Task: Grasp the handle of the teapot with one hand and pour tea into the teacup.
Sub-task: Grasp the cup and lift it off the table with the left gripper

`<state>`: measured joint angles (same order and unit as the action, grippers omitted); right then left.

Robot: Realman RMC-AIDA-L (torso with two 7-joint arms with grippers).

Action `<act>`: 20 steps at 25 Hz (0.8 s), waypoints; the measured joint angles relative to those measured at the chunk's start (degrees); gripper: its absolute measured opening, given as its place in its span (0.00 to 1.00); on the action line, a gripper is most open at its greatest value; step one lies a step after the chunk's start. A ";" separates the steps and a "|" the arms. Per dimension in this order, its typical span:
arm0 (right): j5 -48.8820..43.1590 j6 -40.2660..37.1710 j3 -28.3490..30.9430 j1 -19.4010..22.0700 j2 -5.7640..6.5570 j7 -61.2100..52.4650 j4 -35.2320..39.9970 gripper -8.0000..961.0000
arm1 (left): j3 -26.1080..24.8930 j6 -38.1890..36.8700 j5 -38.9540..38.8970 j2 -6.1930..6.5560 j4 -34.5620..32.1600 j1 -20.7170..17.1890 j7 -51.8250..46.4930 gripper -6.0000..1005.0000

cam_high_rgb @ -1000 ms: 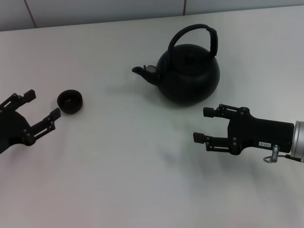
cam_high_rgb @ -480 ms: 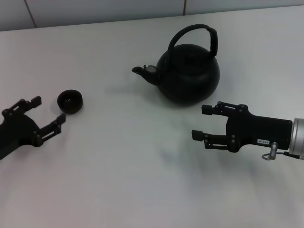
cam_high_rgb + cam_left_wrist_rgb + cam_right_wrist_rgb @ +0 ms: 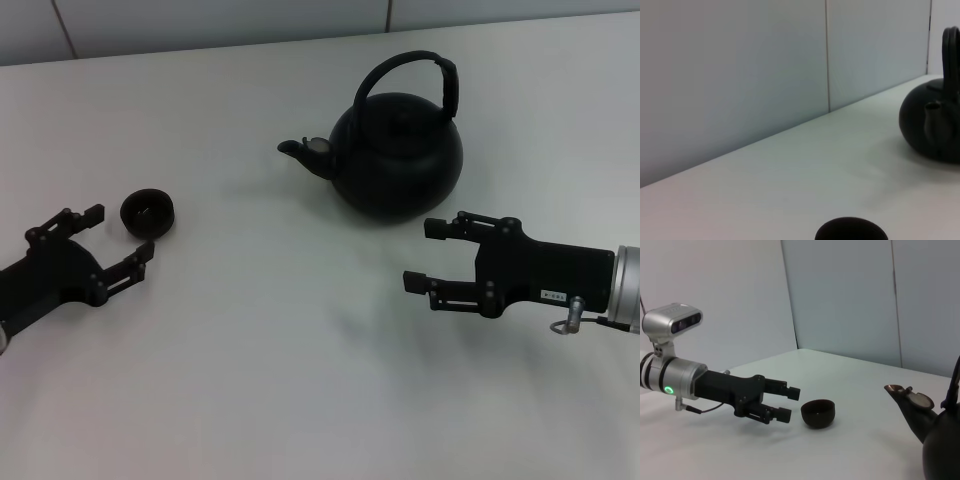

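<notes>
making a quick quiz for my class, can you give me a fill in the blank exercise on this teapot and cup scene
1. The teapot has its spout pointing toward the robot's ____ side.
2. The gripper nearest the teacup is the ____ gripper.
3. The right gripper has its fingers ____ and holds nothing.
4. The handle arches over the teapot's ____.

Missing words: left; left; open; top

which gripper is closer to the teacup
The left gripper, open just beside the teacup; the right gripper sits near the teapot.
</notes>
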<state>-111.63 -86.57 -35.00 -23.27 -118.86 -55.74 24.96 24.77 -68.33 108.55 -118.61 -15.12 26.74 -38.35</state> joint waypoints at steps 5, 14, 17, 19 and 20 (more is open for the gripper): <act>0.00 -0.02 0.56 -0.05 -0.03 -0.03 -0.06 0.82 | 0.01 3.53 -0.26 -0.01 2.32 1.99 1.70 0.78; 0.01 -0.26 0.72 -0.02 -0.06 -0.33 -0.09 0.82 | -0.37 7.92 -0.36 -0.04 4.91 5.33 3.80 0.78; 0.01 -0.25 0.80 -0.03 -0.05 -0.38 -0.09 0.82 | -0.41 8.66 -0.36 -0.09 5.03 5.95 3.80 0.78; 0.01 -0.28 1.02 -0.05 -0.05 -0.39 -0.10 0.82 | -0.42 9.46 -0.36 -0.10 5.12 6.42 3.80 0.78; 0.01 -0.30 1.16 -0.06 -0.06 -0.39 -0.12 0.82 | -0.42 9.99 -0.36 -0.12 5.21 6.69 3.80 0.78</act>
<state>-111.62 -86.87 -33.83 -23.33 -118.92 -56.13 24.84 24.34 -58.34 108.18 -118.73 -9.90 33.42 -34.54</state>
